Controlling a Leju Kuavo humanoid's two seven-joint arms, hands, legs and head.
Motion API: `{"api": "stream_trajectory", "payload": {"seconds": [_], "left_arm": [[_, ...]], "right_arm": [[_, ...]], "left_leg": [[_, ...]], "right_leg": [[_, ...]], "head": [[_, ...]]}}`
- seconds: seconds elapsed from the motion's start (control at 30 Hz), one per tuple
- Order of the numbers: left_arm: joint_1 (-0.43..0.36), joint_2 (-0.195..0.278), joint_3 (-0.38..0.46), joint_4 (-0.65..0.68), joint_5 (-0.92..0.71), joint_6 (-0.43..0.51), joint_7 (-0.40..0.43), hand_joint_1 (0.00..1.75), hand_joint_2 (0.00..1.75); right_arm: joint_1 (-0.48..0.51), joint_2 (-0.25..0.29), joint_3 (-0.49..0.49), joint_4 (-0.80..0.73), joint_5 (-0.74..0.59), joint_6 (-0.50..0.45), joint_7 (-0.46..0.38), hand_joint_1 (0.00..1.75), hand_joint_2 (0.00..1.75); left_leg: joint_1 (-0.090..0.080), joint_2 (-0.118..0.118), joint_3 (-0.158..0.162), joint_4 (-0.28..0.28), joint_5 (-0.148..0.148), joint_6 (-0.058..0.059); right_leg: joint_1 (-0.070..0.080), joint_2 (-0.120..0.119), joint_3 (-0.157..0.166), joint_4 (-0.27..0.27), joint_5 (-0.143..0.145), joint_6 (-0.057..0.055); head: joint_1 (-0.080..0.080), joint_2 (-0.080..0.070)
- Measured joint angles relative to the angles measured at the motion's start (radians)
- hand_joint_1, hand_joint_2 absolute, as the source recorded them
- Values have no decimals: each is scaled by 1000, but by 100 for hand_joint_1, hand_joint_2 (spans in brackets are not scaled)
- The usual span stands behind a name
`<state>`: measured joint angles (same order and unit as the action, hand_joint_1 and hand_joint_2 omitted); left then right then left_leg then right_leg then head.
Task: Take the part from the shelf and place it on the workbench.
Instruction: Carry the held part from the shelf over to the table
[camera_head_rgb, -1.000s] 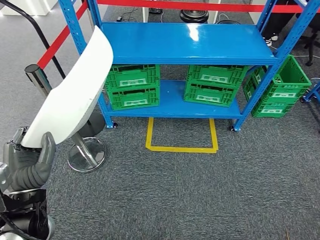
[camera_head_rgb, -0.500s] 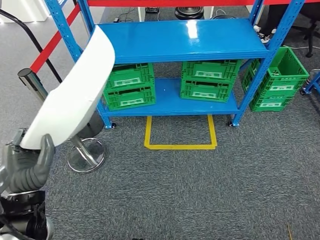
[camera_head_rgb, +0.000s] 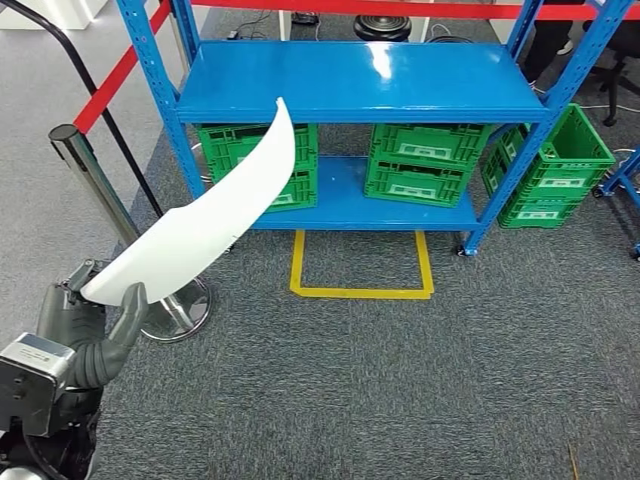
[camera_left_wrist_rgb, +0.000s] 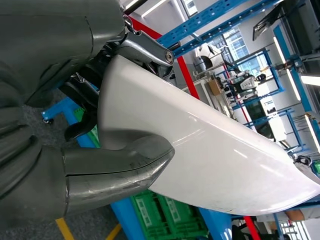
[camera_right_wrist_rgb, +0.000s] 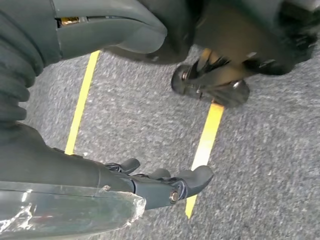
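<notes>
Since half a second ago, the long white part (camera_head_rgb: 204, 215) has swung from a steep, near-upright tilt to a flatter slant, its far tip now reaching across in front of the blue shelf (camera_head_rgb: 355, 80) toward the green crates (camera_head_rgb: 260, 165) on the lower level. The left hand (camera_head_rgb: 94, 335) grips the part at its near end, thumb pressed along one face and darker fingers (camera_left_wrist_rgb: 81, 127) behind the other, as the left wrist view shows closely. The part is held in the air above the grey carpet (camera_head_rgb: 392, 390), well clear of the shelf boards. A silver barrier post (camera_head_rgb: 102, 190) on its round base stands just behind the part, with a red belt running from it. A yellow taped outline (camera_head_rgb: 362, 290) marks the carpet before the shelf. The right hand (camera_right_wrist_rgb: 166, 182) hangs over yellow tape (camera_right_wrist_rgb: 205, 145) with fingers fairly straight; it seems to hold nothing, though the blur makes this uncertain.
</notes>
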<state>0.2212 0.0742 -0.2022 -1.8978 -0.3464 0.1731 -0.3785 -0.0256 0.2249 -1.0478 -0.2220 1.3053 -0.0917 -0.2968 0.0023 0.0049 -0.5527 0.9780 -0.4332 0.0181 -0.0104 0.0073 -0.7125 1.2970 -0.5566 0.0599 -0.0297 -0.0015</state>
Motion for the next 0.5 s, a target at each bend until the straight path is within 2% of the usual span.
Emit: {"api": "stream_trajectory", "payload": {"seconds": [0.03,0.1,0.13,0.17,0.27,0.3,0.37,0.43,0.47,0.5], "left_arm": [[1,1,0,0,0,-1,0,168,175],[3,2,1,0,-1,1,3,168,175],[5,2,2,0,-2,6,6,168,175],[7,2,4,0,-6,13,10,168,175],[11,0,8,-1,-21,31,19,168,175],[12,1,8,-2,-26,33,19,168,175],[13,2,9,-3,-40,34,18,168,175],[14,6,9,-3,-56,35,18,168,175],[14,8,9,-3,-63,35,18,168,175],[15,10,9,-3,-69,34,18,168,175]], "right_arm": [[1,-1,-1,0,0,0,0,0,175],[0,-2,-3,0,0,-1,0,0,175],[-1,-2,-4,0,0,-1,1,0,175],[-3,-2,-4,0,0,-1,1,0,175],[-2,-2,-7,0,1,-1,3,0,175],[-1,-2,-8,0,1,-1,3,0,175],[-2,-2,-10,0,2,-1,1,0,175],[-3,-2,-10,0,2,0,0,0,175],[-2,-2,-10,0,2,1,0,0,175],[-1,-2,-10,0,2,2,0,0,175]], "left_leg": [[-1,0,1,0,0,0],[-4,0,3,2,-2,-4],[-6,0,2,4,-3,-7],[-8,1,2,5,-3,-12],[-7,2,-1,6,-2,-27],[-6,2,-6,17,-13,-33],[-3,0,-43,100,-67,-45],[0,-1,-106,236,-130,-52],[2,-1,-128,281,-142,-54],[3,-1,-133,292,-134,-55]], "right_leg": [[0,-1,23,-44,28,-3],[3,-8,100,-190,88,-10],[3,-12,130,-246,103,-14],[5,-14,147,-277,109,-17],[7,-9,148,-286,112,-33],[5,-8,148,-288,114,-39],[1,-6,146,-291,119,-49],[0,-2,141,-291,121,-53],[0,0,140,-290,121,-53],[0,3,139,-290,122,-52]], "head": [[0,0],[0,0],[0,0],[-1,0],[-2,0],[-3,0],[-6,0],[-7,0],[-7,0],[-7,0]]}}
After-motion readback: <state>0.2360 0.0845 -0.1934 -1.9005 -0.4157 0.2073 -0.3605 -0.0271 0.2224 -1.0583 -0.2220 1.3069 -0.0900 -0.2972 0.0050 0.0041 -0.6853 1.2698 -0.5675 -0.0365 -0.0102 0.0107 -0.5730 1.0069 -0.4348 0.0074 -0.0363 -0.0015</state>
